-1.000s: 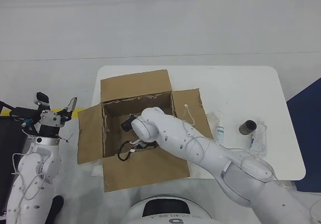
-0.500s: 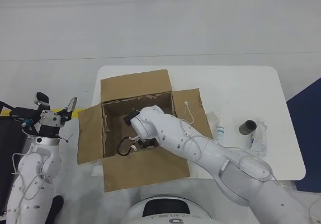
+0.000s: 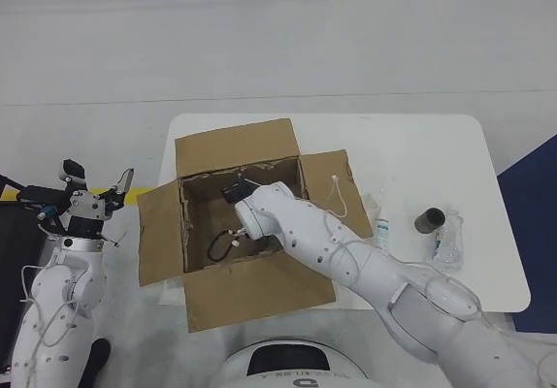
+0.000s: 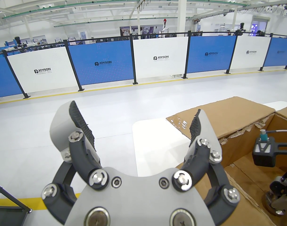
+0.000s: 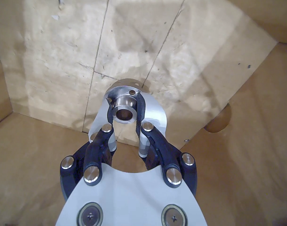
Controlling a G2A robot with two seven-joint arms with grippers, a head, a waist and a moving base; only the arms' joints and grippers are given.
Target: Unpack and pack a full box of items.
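An open cardboard box (image 3: pixel 240 145) sits on the white table (image 3: pixel 424 145). My right arm (image 3: pixel 288 223) reaches down into it. In the right wrist view my right gripper (image 5: pixel 124 99) is shut on the hub of a round metal flange part (image 5: pixel 121 90), held just above the box floor (image 5: pixel 63 48). The left wrist view shows that part low inside the box (image 4: pixel 228 116), under the right arm's wrist camera (image 4: pixel 263 151). My left gripper (image 4: pixel 135 111) is open and holds nothing, off the table's left side and clear of the box (image 3: pixel 115 192).
To the right of the box lie a dark cylinder (image 3: pixel 428 220), a clear plastic packet (image 3: pixel 449 238) and a small bottle (image 3: pixel 382 229). A white cord (image 3: pixel 332 194) drapes over the box's right flap. A black cable (image 3: pixel 222 242) hangs from my right wrist inside the box.
My right wrist has shifted toward the far side of the box and risen a little. The box's left flap has swung slightly. The left arm has kept still.
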